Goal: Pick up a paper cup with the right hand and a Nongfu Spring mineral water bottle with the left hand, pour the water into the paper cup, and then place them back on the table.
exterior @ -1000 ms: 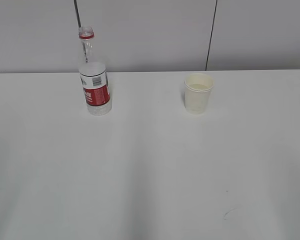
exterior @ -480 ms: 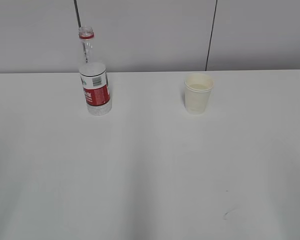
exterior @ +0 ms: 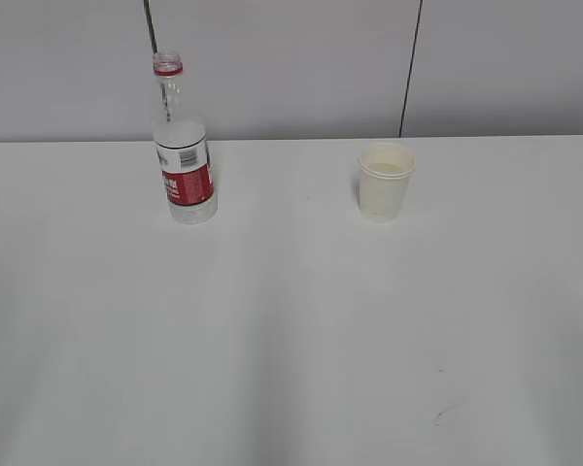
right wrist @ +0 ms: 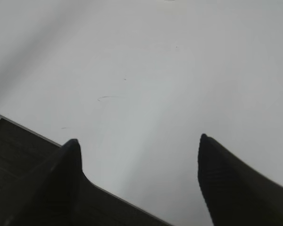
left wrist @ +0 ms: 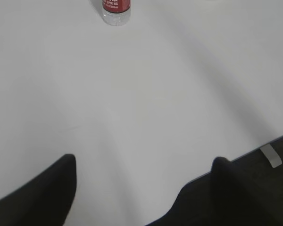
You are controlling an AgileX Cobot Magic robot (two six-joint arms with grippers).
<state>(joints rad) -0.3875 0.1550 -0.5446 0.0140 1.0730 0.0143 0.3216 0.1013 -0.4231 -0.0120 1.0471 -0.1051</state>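
The Nongfu Spring bottle stands upright at the back left of the white table, red neck ring on top, red-and-white label low. Its base shows at the top of the left wrist view. The cream paper cup stands upright at the back right, apart from the bottle. Neither arm shows in the exterior view. My left gripper is open and empty over the table's near edge, far from the bottle. My right gripper is open and empty over the near edge. The cup is almost wholly cut off at the top of the right wrist view.
A small dark scratch marks the table's front right; it also shows in the right wrist view. A grey wall with a vertical dark seam rises behind the table. The dark floor lies beyond the table edge.
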